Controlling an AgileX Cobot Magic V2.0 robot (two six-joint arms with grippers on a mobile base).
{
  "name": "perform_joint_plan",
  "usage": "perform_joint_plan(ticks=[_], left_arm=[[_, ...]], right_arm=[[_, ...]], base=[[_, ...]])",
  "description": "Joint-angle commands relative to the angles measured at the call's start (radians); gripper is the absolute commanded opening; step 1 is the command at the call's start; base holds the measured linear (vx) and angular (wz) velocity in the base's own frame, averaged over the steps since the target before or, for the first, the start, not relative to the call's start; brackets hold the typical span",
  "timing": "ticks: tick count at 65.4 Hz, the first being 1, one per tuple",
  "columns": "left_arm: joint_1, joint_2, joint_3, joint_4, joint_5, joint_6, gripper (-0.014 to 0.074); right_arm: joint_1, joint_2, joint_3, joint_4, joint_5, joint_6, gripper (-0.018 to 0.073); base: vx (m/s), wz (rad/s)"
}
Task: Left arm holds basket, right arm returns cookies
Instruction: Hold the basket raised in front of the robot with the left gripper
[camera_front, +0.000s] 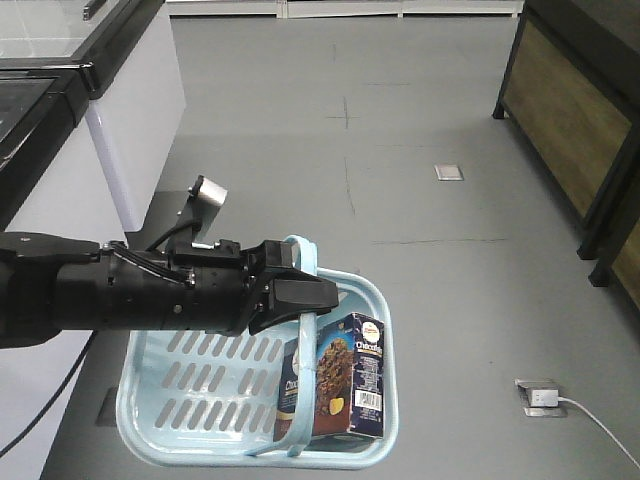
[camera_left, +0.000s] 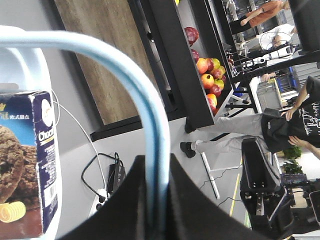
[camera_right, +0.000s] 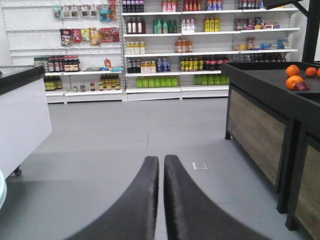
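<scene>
Cookies (camera_front: 345, 385) upright in basket (camera_front: 190, 452) right end; left fingers (camera_front: 300, 295) clamp handle (camera_front: 305, 350), steadying basket for pick; right fingers (camera_right: 140, 200) closed, empty.

A smooth grey floor (camera_front: 430, 200) crossed by thin seams fills the room. At the left stands a white chest freezer with a black rim (camera_front: 140, 100). At the right is a black-framed display stand with brown wooden panels (camera_front: 560, 120). A small silver floor plate (camera_front: 449, 172) lies far off in the middle. A second socket plate (camera_front: 540, 397), near and to the right, carries a white cable (camera_front: 600, 425). White shelving (camera_right: 165, 50) along the far wall holds rows of bottles and packets. Oranges (camera_right: 294, 80) lie on a black stand. The light is even and bright.
</scene>
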Motion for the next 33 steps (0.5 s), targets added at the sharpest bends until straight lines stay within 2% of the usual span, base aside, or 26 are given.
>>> perform_joint_plan(ticks=[1, 33], left_arm=[[-0.003, -0.051, -0.029, -0.106, 0.053, 0.01, -0.0003], [-0.003, -0.051, -0.029, -0.106, 0.054, 0.01, -0.0003]], right_arm=[[-0.005, -0.013, 0.018, -0.007, -0.074, -0.003, -0.0006], [-0.005, -0.013, 0.018, -0.007, -0.074, -0.003, -0.0006]], base=[[0.0, 0.0], [0.0, 0.0]])
